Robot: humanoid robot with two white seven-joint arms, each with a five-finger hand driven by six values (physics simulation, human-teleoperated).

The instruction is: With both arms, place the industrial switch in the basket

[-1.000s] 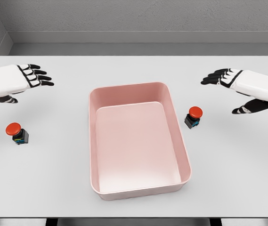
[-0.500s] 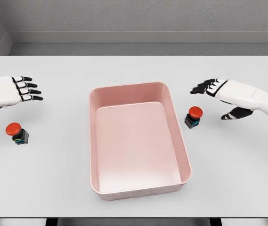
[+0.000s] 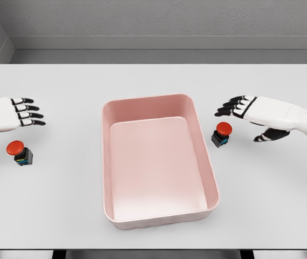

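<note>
Two industrial switches with red mushroom buttons on black bodies stand on the white table. One switch [image 3: 19, 152] is at the left, the other switch [image 3: 221, 134] just right of the pink basket [image 3: 106, 162]. My left hand [image 3: 22, 112] hovers above and behind the left switch, fingers spread, holding nothing. My right hand [image 3: 238, 108] is stretched out flat just behind the right switch, fingers extended, thumb hanging below. The basket holds nothing.
The table [image 3: 153, 81] runs to a grey wall at the back, and its front edge [image 3: 153, 249] shows at the bottom of the view.
Both hands have come down and drawn nearer the switches. The left hand has pulled back toward the left edge, and the right has lowered toward the right switch.
</note>
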